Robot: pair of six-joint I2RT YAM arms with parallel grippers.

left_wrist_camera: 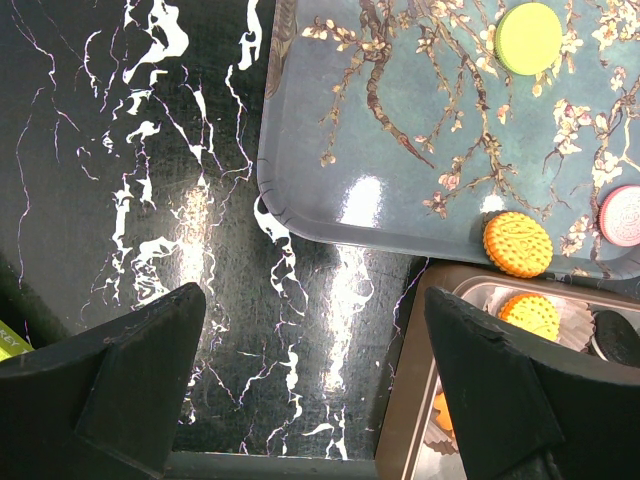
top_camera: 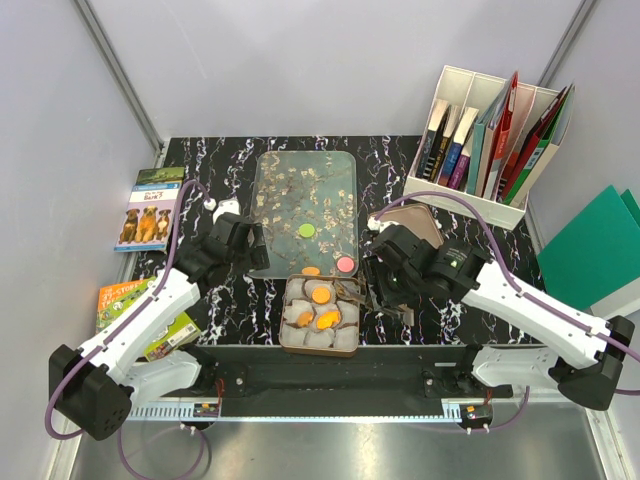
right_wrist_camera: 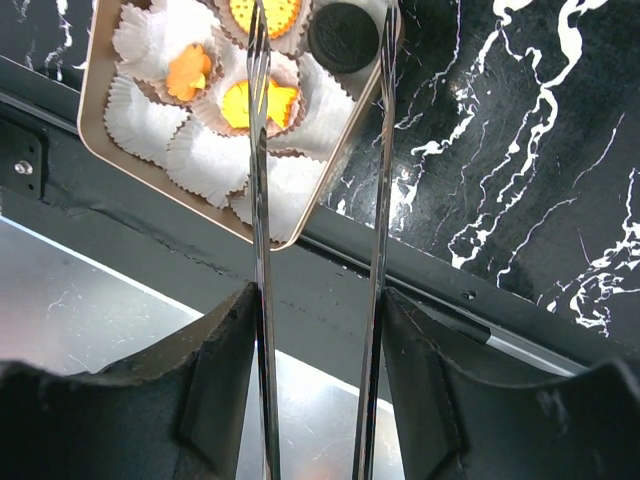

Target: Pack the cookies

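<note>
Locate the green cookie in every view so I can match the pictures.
Top external: the green cookie lies on the blossom tray, near the picture's centre.
Left wrist: top right corner, same tray.
Right wrist: not in it.
Shared landmark: the tin of paper cups, in all three.

White arms [top_camera: 150, 310], black left claw [left_wrist_camera: 312, 335] and right claw [right_wrist_camera: 318, 320], purple cables [top_camera: 178, 222]; perhaps green wrist mark [top_camera: 455, 258].

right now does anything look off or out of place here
Nothing spilled or damaged. Only the orange cookie looks off: it rides up on the tray's near rim, seemingly not flat, right beside the tin. The green cookie and pink cookie lie flat on the tray.
</note>
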